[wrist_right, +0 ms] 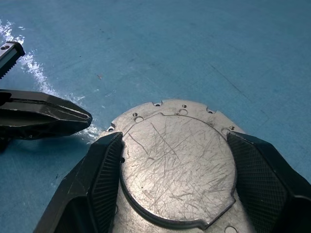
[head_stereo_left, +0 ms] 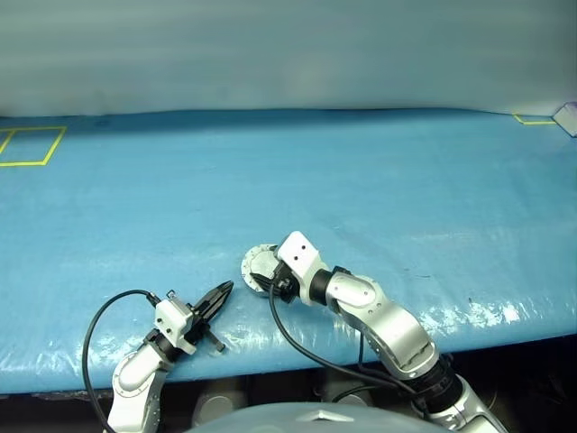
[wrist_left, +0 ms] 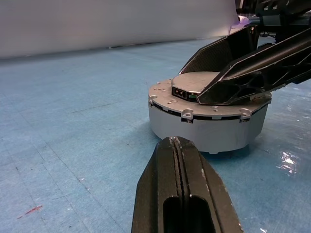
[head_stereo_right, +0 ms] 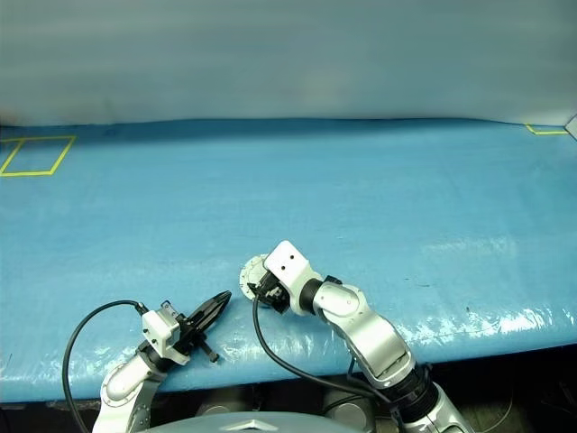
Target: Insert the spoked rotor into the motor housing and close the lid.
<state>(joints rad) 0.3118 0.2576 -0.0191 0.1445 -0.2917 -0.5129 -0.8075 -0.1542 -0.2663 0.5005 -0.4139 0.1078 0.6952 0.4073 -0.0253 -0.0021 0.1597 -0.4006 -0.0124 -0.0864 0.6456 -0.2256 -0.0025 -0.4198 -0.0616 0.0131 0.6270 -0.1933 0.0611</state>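
The motor housing [wrist_left: 209,127] sits on the blue tabletop [head_stereo_left: 379,180] near its front edge, lid [wrist_right: 177,167] closed flat on top; right end effector [wrist_right: 177,184] straddles the lid, fingers apart; left end effector [wrist_left: 179,145] just beside the housing, fingers pressed together, empty.

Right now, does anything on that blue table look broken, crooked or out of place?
Nothing stands out. The lid lies flat and closed on the motor housing; its top is just scratched.
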